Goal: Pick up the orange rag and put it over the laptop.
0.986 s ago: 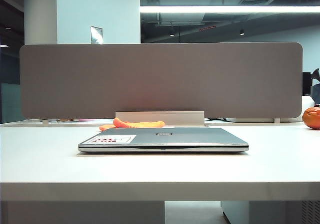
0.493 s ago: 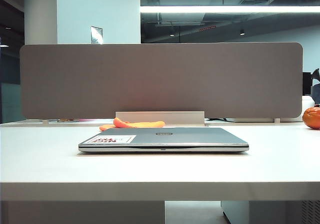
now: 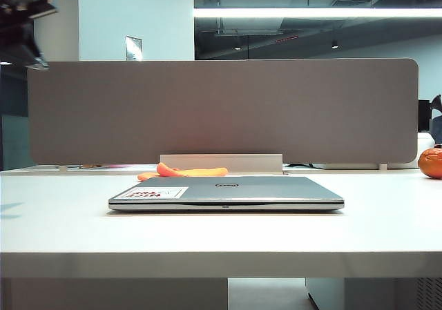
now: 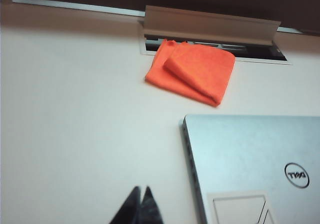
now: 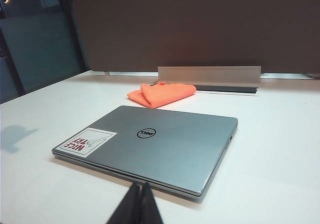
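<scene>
Change: the left arm [image 3: 24, 27] has come into the exterior view, high at the far left; a second ago it was absent.
Left gripper [image 4: 138, 206]: clenched, empty, hovering over bare table [image 4: 75, 124] left of the laptop [image 4: 250, 159].
Right gripper [image 5: 138, 204]: fingertips pressed together, grasping nothing, held well above the table, facing the laptop.
Orange rag [image 4: 192, 72]: folded, lying just beyond the laptop's far left corner, against the cable slot [image 4: 210, 27].
Laptop: closed, lid bare but for a white sticker.
Meaning: the reach seems to be starting; the rag is untouched.

One orange rag [image 4: 192, 72], one laptop [image 5: 155, 145]
</scene>
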Controlling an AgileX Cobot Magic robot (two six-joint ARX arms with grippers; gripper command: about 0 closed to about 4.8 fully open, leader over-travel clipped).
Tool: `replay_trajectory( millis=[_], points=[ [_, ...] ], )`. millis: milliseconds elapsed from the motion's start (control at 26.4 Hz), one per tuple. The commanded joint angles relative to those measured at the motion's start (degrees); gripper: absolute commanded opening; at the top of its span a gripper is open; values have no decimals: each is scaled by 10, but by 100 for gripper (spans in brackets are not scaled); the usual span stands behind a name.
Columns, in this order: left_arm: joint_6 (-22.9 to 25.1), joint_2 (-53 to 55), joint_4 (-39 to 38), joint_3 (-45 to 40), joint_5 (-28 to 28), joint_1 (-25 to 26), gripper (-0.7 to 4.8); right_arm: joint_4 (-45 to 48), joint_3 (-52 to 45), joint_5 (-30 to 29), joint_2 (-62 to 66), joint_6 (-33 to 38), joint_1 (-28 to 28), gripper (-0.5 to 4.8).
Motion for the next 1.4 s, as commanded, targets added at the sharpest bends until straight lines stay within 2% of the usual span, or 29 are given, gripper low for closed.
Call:
replay_trajectory(
  millis=[38,417,569,796,1024,1403],
  points=[
    [1,40,5,44,3,-15,-6,9,-2,0,-1,2,0,-5],
    [0,219,-10,233,1,-64,-6,5,-2,0,-1,2,0,-5],
    [-9,350,-43,375,2,-78,-6,-5,-2,0,-1,2,0,-5],
    [-17,462,-62,495,-1,-95,-6,-23,-2,0,-1,2,0,-5],
    [-17,570,-66,597,-15,-112,-6,-22,-2,0,-1,2,0,-5],
    [-17,677,-95,702,-55,-112,-6,-23,-2,1,-1,2,0,-5]
  ],
)
